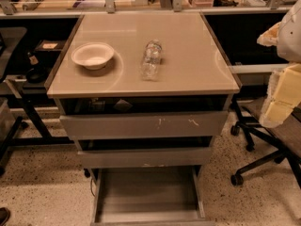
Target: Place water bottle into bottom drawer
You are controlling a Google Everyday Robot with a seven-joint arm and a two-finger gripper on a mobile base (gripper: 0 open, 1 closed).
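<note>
The water bottle (151,59) is a small clear crinkled plastic bottle. It lies on its side near the middle of the beige cabinet top (188,74), cap pointing away. The bottom drawer (148,194) is pulled out towards me and shows a plain grey floor with nothing in it. My gripper (282,95) hangs at the right edge of the view, pale yellow under a white arm part. It is off the cabinet's right side, well apart from the bottle, with nothing seen in it.
A white bowl (92,55) sits left of the bottle. Two upper grey drawers (143,125) with scuffed fronts are pushed in. An office chair base (256,161) stands right of the cabinet. Desks and cluttered shelves stand behind and to the left.
</note>
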